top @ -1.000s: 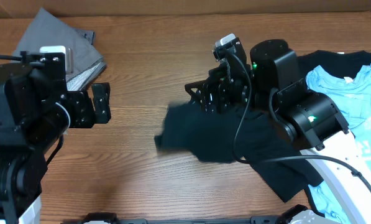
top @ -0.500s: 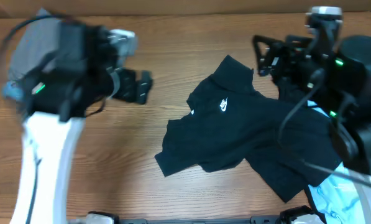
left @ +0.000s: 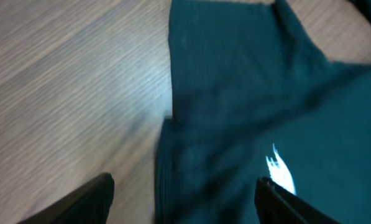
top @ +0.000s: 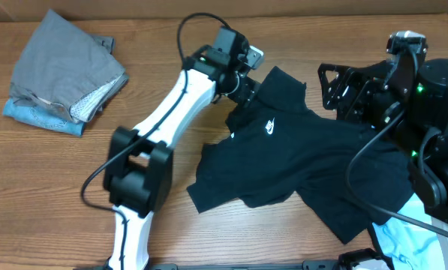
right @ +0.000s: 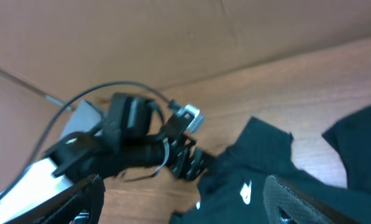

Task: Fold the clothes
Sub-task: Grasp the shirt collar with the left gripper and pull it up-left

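A black T-shirt (top: 291,161) with a small white logo (top: 269,127) lies spread and rumpled at the table's middle. My left gripper (top: 244,88) is open, low over the shirt's upper left edge. In the left wrist view the shirt's edge (left: 191,124) lies between the open fingers (left: 185,202), with the logo (left: 282,172) by the right finger. My right gripper (top: 335,86) is open and empty, raised beside the shirt's upper right. In the right wrist view its fingers (right: 201,202) frame the shirt (right: 260,162) and the left arm (right: 129,140).
A folded pile of grey and light blue clothes (top: 62,75) sits at the back left. A light blue garment (top: 404,241) shows at the front right under the right arm. A cardboard wall (right: 173,37) runs along the table's back edge.
My left arm has swung from the left side across to the shirt's upper left edge. My right gripper drew back to the right; the shirt now lies spread.
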{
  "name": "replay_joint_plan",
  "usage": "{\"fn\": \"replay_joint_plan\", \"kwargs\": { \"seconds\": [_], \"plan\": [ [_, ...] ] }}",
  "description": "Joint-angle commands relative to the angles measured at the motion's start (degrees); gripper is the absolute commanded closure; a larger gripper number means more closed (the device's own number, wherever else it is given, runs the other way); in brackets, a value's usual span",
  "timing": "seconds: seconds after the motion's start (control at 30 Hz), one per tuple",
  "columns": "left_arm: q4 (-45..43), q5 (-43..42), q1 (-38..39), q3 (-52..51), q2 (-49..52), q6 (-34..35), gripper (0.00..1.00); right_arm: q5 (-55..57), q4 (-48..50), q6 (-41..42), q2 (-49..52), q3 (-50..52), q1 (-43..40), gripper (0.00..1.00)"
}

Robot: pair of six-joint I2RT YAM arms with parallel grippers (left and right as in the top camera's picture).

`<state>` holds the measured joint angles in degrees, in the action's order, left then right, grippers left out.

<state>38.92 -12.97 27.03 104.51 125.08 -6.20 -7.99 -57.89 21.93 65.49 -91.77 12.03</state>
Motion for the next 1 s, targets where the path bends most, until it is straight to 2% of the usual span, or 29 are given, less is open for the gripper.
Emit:
{"fn": "replay_joint_plan", "kwargs": {
  "seconds": [0.0,0.2,0.23,0.3,0.33,0.37,0.43,0.6,0.8,0.9,0.93,0.97],
  "plan": [
    [-5.70,-2.84,0.66,0.22,4.46,-0.61,0.26,0.87,-2.45,0.66,0.11,-0.94,-0.17,0.15],
    [-12.09,-4.33,0.81,0.22,10.71,1.55,0.30,0.90,-6.84,0.66,0.20,-0.94,-0.17,0.15],
    [-12.59,-4.96,0.81,0.22,11.32,1.55,0.35,0.90,-7.17,0.63,0.20,-0.94,-0.17,0.15],
    [-13.31,-6.58,0.81,0.22,12.15,3.48,0.52,0.90,-7.65,0.63,0.20,-0.94,-0.17,0.15],
    [-13.40,-6.60,0.81,0.22,12.39,4.96,0.65,0.90,-7.96,0.63,0.20,-0.94,-0.17,0.15],
    [-13.22,-6.60,0.81,0.22,12.39,4.98,0.72,0.92,-8.11,0.63,0.20,-0.94,-0.17,0.15],
    [-12.81,-6.38,0.59,0.24,12.31,4.92,0.95,0.92,-8.33,0.63,0.20,-0.94,-0.17,0.15],
    [-7.85,-1.44,-3.34,2.38,9.79,5.73,0.96,0.94,-8.70,0.61,0.20,-0.94,-0.17,0.15],
    [0.44,11.08,-13.31,8.61,3.74,8.13,0.96,0.94,-8.66,0.61,0.20,-0.94,-0.17,0.15],
    [0.61,11.17,-18.32,10.84,1.36,7.87,0.96,0.94,-8.66,0.61,0.20,-0.94,-0.17,0.15],
    [0.28,10.40,-19.61,11.50,0.87,7.87,0.93,0.92,-8.66,0.61,0.20,-0.94,-0.17,0.15],
    [-0.13,9.05,-20.83,12.04,0.66,7.87,0.78,0.94,-8.63,0.61,0.20,-0.94,-0.17,0.15]
  ]
}}
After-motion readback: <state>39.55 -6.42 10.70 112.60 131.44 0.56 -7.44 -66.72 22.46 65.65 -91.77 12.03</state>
